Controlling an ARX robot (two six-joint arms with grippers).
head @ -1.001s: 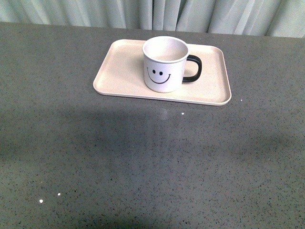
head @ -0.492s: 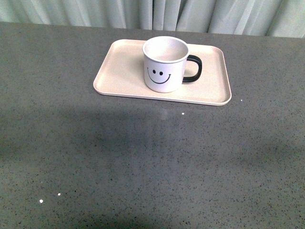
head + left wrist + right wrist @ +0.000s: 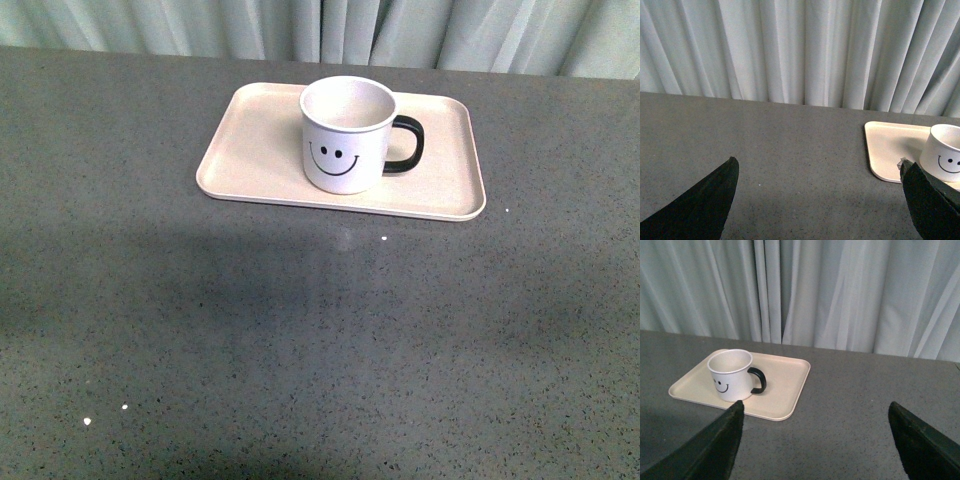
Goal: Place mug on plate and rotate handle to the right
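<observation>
Mug (image 3: 345, 135) upright on plate (image 3: 255, 150), curtain (image 3: 420, 30) behind.

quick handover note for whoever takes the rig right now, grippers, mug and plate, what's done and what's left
Left gripper: open, empty, above bare table, well short of the plate.
Right gripper: open, empty, also away from the plate.
Neither arm shows in the front view.
The mug stands upright on the plate, near its middle, smiley face toward the robot.
The handle points to the robot's right.
Done: no change seen; mug was already on the plate, handle to the right.
Left: nothing apparent; both arms look clear of the work.
</observation>
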